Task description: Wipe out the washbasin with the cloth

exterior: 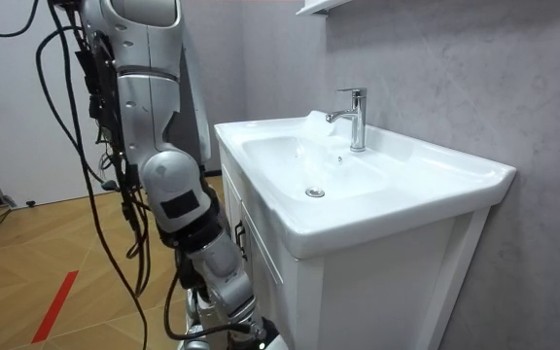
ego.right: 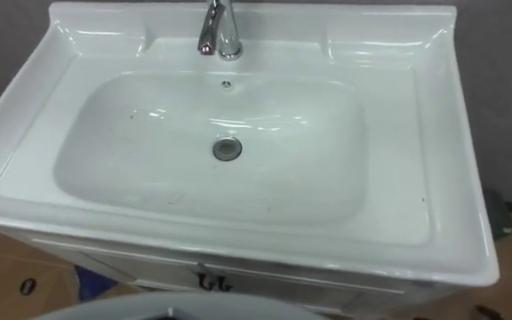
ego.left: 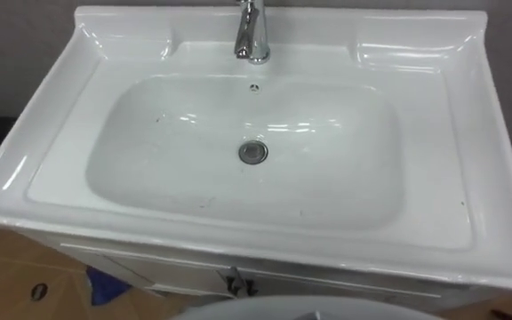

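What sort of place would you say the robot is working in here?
Most likely a bathroom or washroom corner: a white basin with a chrome tap and drain sits on a white cabinet against a grey wall.

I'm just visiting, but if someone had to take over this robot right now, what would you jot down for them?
Right hand: hangs low beside the cabinet, state unclear.
Basin: nothing lies in it; a few dark specks on the bowl.
Done: no sign of wiping.
To do: wipe the whole basin.
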### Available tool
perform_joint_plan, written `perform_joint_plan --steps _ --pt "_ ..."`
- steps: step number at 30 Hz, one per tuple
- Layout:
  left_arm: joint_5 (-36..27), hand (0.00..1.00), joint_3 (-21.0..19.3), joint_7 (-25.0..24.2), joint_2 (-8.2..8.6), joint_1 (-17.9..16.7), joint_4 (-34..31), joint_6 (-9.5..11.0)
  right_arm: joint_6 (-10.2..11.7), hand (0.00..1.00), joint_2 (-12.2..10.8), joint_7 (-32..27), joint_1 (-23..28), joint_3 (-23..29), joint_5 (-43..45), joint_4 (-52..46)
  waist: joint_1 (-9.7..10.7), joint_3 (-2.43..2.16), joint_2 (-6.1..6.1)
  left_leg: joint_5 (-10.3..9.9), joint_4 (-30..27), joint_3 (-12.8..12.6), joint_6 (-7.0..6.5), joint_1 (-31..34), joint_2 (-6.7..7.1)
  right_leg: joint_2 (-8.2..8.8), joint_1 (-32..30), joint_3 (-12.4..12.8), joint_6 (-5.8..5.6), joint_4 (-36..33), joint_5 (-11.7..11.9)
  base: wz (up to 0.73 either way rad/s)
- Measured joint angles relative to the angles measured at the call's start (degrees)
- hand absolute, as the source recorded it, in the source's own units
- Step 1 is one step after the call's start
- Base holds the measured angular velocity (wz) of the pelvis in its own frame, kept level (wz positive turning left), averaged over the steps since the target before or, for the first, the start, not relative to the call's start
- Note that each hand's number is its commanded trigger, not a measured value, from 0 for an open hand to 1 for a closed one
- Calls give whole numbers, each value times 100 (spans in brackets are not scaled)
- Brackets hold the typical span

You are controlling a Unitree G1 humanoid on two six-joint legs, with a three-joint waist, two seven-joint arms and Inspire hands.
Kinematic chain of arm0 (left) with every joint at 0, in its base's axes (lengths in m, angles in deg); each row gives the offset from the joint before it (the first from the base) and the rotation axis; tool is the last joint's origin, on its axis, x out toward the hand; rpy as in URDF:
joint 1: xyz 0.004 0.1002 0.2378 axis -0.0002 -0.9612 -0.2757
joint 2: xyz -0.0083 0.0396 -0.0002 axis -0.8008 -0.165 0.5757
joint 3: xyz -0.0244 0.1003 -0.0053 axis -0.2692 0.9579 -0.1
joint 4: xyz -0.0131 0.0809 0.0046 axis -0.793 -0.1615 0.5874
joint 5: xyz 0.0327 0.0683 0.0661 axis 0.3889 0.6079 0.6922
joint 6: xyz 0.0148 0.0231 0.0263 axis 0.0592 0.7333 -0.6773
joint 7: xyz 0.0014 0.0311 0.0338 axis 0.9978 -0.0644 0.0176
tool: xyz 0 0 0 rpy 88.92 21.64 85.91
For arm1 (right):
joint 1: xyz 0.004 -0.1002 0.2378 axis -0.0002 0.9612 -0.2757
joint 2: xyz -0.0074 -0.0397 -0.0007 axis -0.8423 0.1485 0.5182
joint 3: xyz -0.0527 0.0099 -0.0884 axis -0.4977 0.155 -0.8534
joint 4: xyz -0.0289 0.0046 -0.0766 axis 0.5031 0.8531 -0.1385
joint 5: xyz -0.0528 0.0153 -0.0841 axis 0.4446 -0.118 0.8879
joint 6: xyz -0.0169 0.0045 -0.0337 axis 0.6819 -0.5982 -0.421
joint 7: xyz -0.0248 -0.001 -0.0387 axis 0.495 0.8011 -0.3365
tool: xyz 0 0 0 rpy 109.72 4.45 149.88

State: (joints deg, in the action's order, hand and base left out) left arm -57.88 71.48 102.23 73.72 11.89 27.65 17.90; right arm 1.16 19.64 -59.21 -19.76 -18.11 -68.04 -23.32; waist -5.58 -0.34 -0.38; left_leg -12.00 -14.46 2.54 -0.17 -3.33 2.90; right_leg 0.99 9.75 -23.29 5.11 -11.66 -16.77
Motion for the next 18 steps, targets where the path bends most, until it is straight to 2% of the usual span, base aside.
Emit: perform_joint_plan --steps 4,8,13,18 --pt "1 0 102 -381 -64 381 21 -51 -1 0 -1 72 -108 14 11 4 158 47 72 0 38 -238 0 -8 -44 -20 -69 207 10 -10 14 -28" --pt "8 0 110 -844 -90 765 144 -115 -5 0 6 76 -86 18 55 5 335 59 75 -1 132 -413 -2 -61 -59 -21 -102 341 -10 -9 29 -17" --pt "3 0 227 -1274 -91 941 266 -158 3 0 -18 75 -106 19 53 194 392 58 59 6 286 -662 -14 -150 -117 -66 -168 574 -7 -6 74 -19" --pt "6 0 345 -1667 -73 1087 585 -174 -2 0 -206 72 -20 18 86 309 461 54 40 9 283 -841 -18 -215 -162 -79 -139 652 6 -12 104 -11"
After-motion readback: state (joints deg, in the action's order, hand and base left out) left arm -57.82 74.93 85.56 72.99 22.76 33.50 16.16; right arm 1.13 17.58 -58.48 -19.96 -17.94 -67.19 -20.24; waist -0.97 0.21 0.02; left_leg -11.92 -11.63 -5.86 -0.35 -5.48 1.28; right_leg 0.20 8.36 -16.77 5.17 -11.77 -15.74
